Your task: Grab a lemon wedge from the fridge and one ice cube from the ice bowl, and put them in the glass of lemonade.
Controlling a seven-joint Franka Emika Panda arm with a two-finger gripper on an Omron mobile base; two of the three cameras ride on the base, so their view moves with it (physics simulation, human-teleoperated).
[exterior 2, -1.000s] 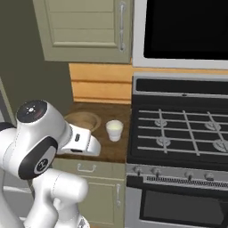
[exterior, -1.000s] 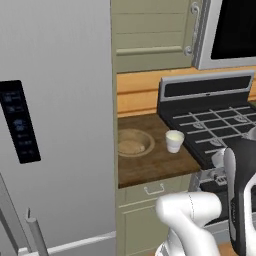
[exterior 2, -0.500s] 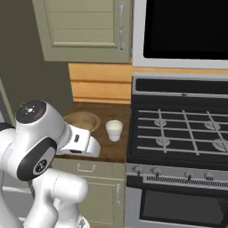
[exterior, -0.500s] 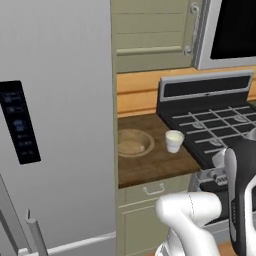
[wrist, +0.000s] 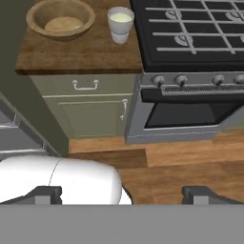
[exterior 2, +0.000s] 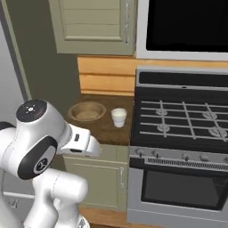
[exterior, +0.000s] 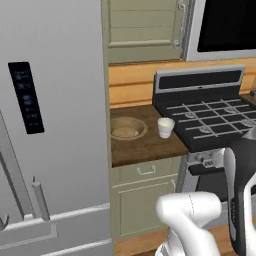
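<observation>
The fridge (exterior: 55,125), doors shut, fills the nine o'clock side of the left base view, with the stove (exterior: 210,120) at three o'clock and the dark wooden worktop (exterior: 145,145) between them. On the worktop, the ice bowl (exterior: 127,128) sits just beside the glass of lemonade (exterior: 166,127), which stands at its three o'clock. In the hand view, the fingers (wrist: 45,194) are spread wide and hold nothing, at six o'clock, well apart from bowl and glass.
</observation>
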